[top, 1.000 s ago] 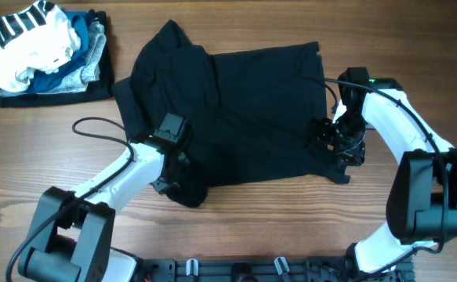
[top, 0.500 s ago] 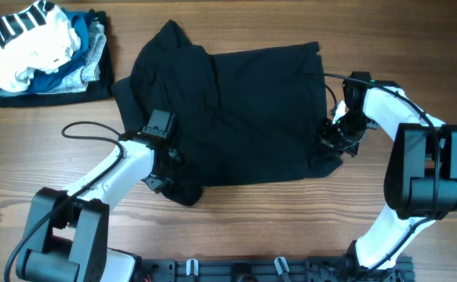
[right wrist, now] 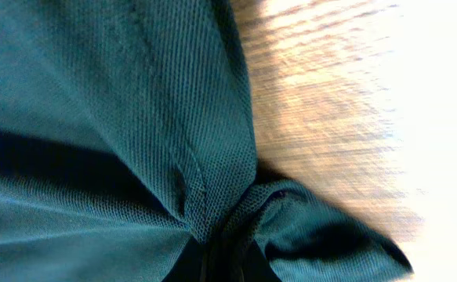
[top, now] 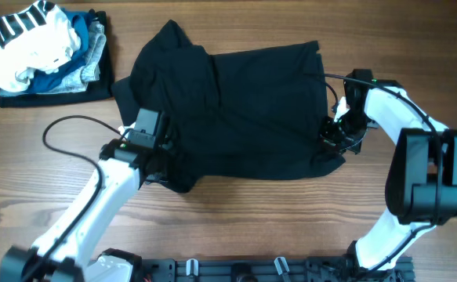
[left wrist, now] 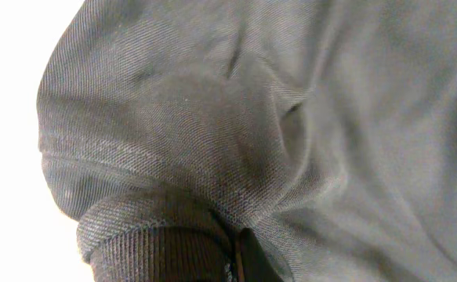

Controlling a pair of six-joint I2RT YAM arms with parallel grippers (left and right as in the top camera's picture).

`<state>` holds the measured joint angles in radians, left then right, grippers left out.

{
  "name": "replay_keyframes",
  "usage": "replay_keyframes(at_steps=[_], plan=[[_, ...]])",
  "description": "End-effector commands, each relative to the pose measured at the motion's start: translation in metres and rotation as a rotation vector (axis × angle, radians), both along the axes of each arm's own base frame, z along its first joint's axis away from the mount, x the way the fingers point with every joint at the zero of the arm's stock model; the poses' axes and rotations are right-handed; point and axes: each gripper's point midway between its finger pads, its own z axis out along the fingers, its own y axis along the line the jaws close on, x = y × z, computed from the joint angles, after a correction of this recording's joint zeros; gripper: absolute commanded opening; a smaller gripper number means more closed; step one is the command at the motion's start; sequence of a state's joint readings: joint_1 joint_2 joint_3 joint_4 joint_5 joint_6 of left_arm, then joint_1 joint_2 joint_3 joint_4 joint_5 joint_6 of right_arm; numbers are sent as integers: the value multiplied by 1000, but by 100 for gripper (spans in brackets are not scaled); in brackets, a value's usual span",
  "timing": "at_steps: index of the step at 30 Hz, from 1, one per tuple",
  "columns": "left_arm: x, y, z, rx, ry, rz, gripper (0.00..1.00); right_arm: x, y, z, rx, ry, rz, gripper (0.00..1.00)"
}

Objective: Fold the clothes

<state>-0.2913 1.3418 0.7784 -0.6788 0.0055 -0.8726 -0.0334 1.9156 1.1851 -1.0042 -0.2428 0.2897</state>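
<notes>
Clothes (top: 244, 110): matte black fine-knit fabric, a rumpled rectangle on the wood table (top: 291, 227). Left gripper (top: 168, 163) pinches a bunched ribbed hem; right gripper (top: 331, 142) pinches a seamed edge fold.

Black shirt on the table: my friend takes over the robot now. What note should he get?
Left gripper: shut on the near left corner of the large black fabric garment.
Right gripper: shut on its near right corner.
Garment: spread on the wooden table, rumpled at its far left; small stack of mixed garments lies apart, far left.
Done: both corners gripped.
To do: probably carry them across to make the fold.
</notes>
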Motion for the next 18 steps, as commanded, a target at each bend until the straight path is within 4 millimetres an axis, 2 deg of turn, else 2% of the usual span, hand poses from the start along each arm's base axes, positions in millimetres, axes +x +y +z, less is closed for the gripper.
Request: replay_keyframes(at_steps=[1, 4, 9, 14, 16, 18], plan=[[4, 5, 24, 7, -97, -13, 4, 1, -12, 24, -93, -61, 11, 4], [0, 8, 33, 6, -117, -11, 4, -4, -18, 40, -136, -78, 5, 4], [-15, 12, 27, 25, -54, -12, 4, -19, -23, 53, -174, -54, 16, 4], [-28, -8, 25, 38, -32, -100, 4, -25, 1, 53, -207, -43, 94, 5], [-23, -7, 27, 63, -64, -99, 4, -19, 11, 53, -211, -76, 111, 4], [-13, -9, 33, 62, -106, -94, 4, -15, 13, 52, -213, -93, 106, 4]])
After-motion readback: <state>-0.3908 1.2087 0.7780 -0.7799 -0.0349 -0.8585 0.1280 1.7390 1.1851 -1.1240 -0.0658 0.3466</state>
